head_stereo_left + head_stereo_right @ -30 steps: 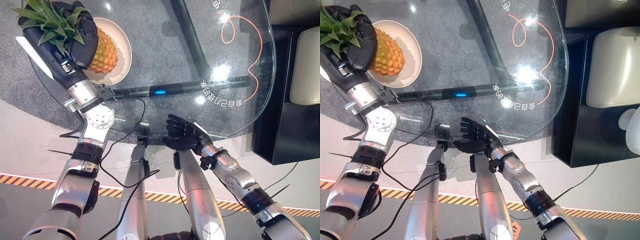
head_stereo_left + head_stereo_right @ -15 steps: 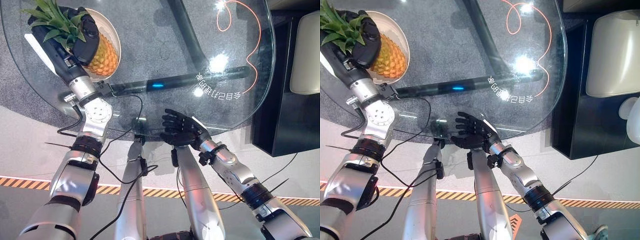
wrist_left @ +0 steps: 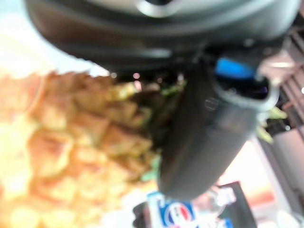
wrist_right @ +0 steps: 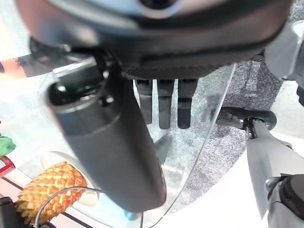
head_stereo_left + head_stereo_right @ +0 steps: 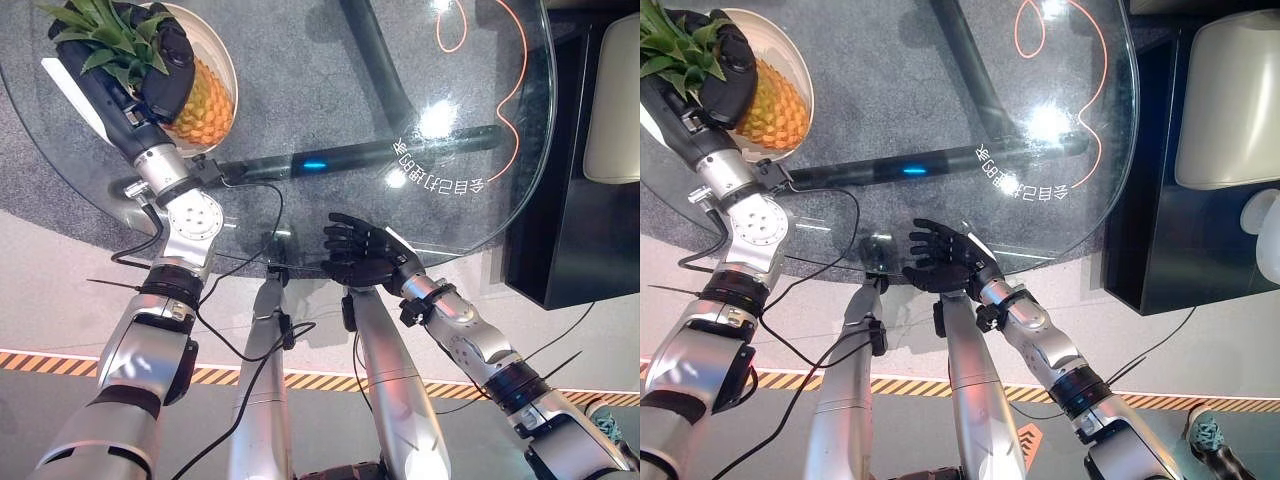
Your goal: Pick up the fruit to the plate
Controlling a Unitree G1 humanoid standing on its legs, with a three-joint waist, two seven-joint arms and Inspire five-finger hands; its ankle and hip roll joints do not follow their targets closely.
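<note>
Gripping the pineapple (image 5: 200, 100) over the plate (image 5: 228, 62) is the left robot hand (image 5: 160, 70), while the right robot hand (image 5: 362, 260) rests spread.

My left hand (image 5: 150, 70) covered the upper body of the pineapple (image 5: 205, 100), and its leaves ran past the frame's top edge. The plate (image 5: 800, 85) was cut off there too. My left wrist view was blurred throughout.

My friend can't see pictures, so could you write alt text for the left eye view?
The robot's left hand is curled round a pineapple held over a cream plate at the far left of a round glass table. Its right hand rests open, fingers spread, at the table's near edge.
</note>
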